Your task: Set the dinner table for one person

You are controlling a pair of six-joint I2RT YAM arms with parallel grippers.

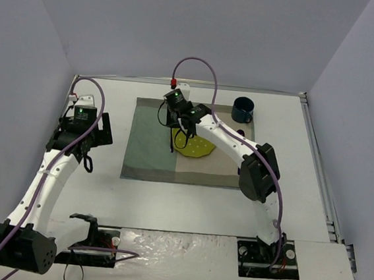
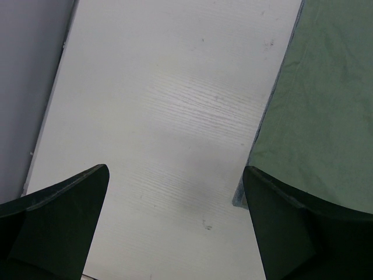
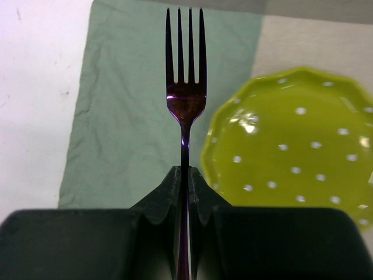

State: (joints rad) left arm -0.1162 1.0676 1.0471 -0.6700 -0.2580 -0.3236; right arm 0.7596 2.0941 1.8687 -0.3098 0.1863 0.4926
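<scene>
The white dinner table (image 1: 188, 200) carries a green and beige cloth mat (image 1: 147, 151). A yellow-green dotted plate (image 1: 198, 148) lies on the mat's middle. My right gripper (image 1: 175, 127) is shut on a dark purple fork (image 1: 172, 140); in the right wrist view the gripper (image 3: 187, 172) pinches the fork (image 3: 185, 99) by its handle, tines pointing away over the green half, left of the plate (image 3: 291, 151). My left gripper (image 1: 87, 145) is open and empty over bare table left of the mat; its fingers (image 2: 58, 216) frame the tabletop (image 2: 163, 116) and the mat's edge (image 2: 315, 105).
A dark blue mug (image 1: 243, 109) stands at the mat's far right corner. A small dark object (image 1: 241, 132) lies just in front of it. Metal rail (image 1: 320, 166) runs along the table's right edge. Grey walls enclose the table.
</scene>
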